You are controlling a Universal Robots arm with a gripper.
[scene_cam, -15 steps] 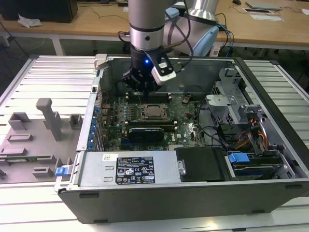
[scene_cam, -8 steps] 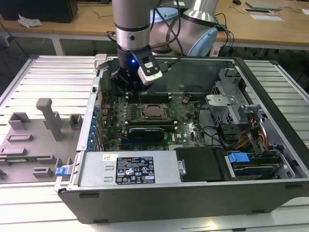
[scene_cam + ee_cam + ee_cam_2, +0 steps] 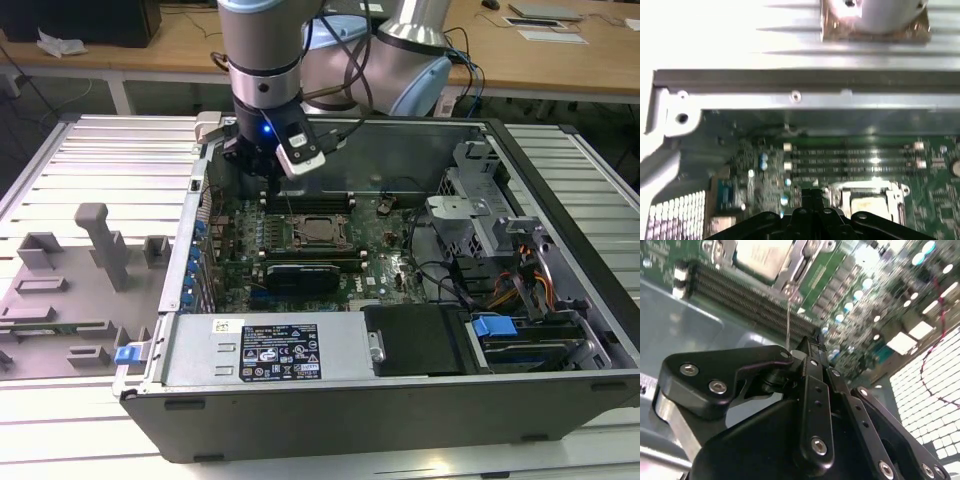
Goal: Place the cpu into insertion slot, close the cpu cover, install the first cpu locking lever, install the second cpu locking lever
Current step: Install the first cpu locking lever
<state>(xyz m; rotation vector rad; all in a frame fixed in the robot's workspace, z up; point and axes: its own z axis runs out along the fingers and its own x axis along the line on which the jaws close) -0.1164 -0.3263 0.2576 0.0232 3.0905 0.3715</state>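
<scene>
The pincer (image 3: 809,346), pressed together, hangs over the memory slots (image 3: 740,300). The cpu (image 3: 760,256) sits in the insertion slot (image 3: 298,229), just past the tips, toward the exterior view's right.

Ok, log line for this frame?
cpu: in insertion slot | cpu cover: down over it | end effector: shut, beside slot | locking lever: upright near it

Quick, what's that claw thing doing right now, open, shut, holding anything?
End effector: closed, fingertips together, next to a thin metal lever; it does not pinch that lever.
</scene>
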